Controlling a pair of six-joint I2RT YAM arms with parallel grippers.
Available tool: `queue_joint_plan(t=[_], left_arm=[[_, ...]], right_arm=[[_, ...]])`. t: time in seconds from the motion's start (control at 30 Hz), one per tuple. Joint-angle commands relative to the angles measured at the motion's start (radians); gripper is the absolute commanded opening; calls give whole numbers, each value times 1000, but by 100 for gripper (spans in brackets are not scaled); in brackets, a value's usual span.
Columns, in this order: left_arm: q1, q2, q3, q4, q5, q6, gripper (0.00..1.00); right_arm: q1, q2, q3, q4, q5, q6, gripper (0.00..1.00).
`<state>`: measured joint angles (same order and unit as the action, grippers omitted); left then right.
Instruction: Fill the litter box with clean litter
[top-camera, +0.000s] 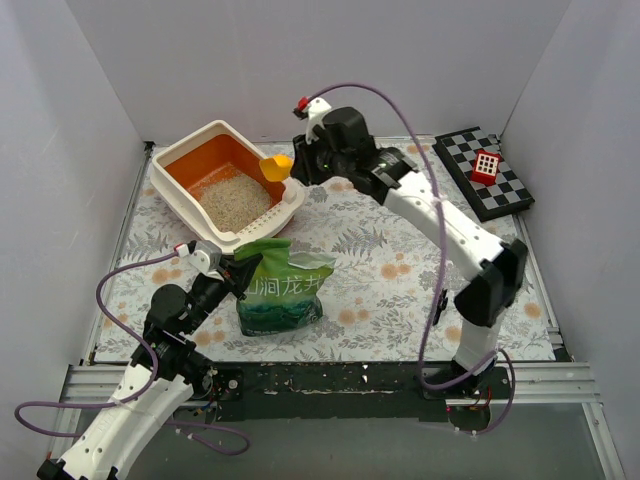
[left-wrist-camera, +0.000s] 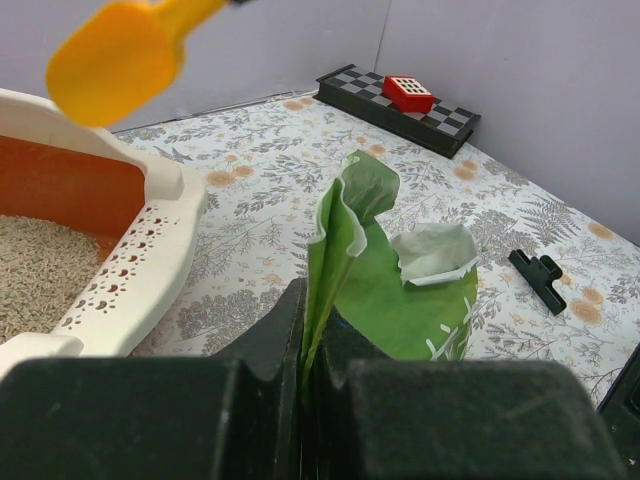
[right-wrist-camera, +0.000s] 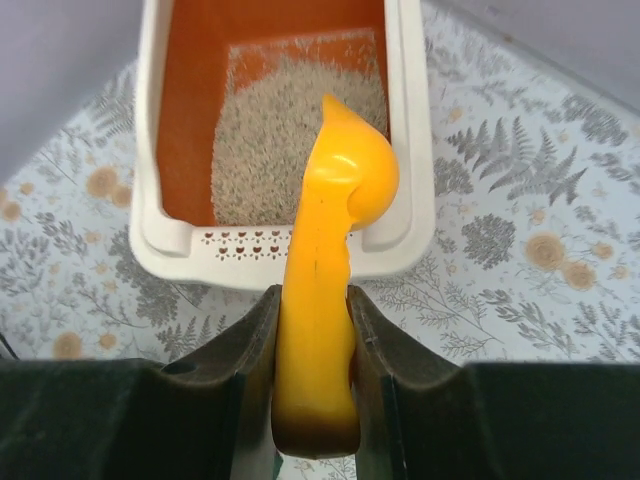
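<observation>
Right hand (right-wrist-camera: 312, 295) clamps smooth yellow scoop (right-wrist-camera: 350, 180) above litter box (right-wrist-camera: 410, 120); left hand (left-wrist-camera: 312, 310) pinches glossy green bag (left-wrist-camera: 400, 300); clean litter (right-wrist-camera: 270, 140) grainy.

I'm working in a lab test booth: plain white panels (top-camera: 70, 130) wall the surface (top-camera: 400, 290) on three sides, an aluminium rail (top-camera: 560, 372) lines its near edge, a checkerboard (top-camera: 505, 190) lies at its far right corner.

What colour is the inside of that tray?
The tray is orange inside; clearest in right wrist view.
</observation>
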<state>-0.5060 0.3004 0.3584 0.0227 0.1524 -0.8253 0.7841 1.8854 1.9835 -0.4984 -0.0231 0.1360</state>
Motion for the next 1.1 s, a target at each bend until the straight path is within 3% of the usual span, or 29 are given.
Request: queue_joint_plan(t=[0.0,0.17,0.33,0.47,0.73,1.07], left_arm=[[4,9,31,-17,-45,28,0],[4,9,24,5,54,22,0],[4,16,22,25,154,8,0],[4,16,20,49,223,-6,0],[4,11,11,66,253,-15,0],[4,-10,7,69,253,-21,0]], right_arm=[[-14,-230,-57,-6,12,19,1],[-75,-374,-101,-218,-112,106,1],[-108,-595,-293,-308,-199,111,1],[-109,-707,-334,-414,-259,117,1],[-109,-821,-370,-542,-333,139,1],[-109,-822,-469,-476,-380,157,1]])
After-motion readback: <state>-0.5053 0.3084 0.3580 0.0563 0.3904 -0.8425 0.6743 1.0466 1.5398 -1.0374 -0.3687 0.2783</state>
